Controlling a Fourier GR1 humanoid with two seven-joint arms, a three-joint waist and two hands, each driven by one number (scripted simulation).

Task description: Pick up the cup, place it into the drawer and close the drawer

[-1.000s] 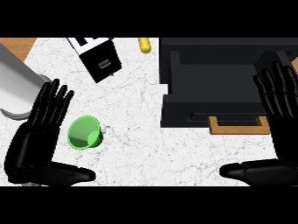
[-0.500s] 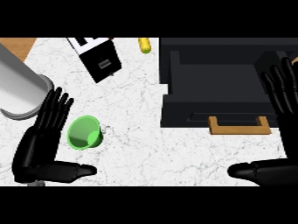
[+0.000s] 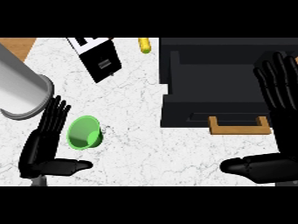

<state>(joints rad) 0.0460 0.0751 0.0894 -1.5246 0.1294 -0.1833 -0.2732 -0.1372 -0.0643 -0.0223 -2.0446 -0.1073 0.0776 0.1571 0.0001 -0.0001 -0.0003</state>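
The black cabinet point(image 3: 222, 57) is cut off along its top, and its right side is covered by the right hand point(image 3: 288, 131), which is itself clipped at the right edge. The right end of the drawer point(image 3: 196, 117) is hidden behind that hand. A grey cylinder point(image 3: 9, 83) is cut by the left edge. A yellow object point(image 3: 144, 45) and a black box point(image 3: 101, 63) are both clipped at the top; the object cannot be identified, and what the dark shapes on the box's white top are cannot be made out. The left hand point(image 3: 45, 151) is cut off at the wrist, and whether its fingers point(image 3: 56, 116) touch the cup point(image 3: 84, 132) cannot be told.
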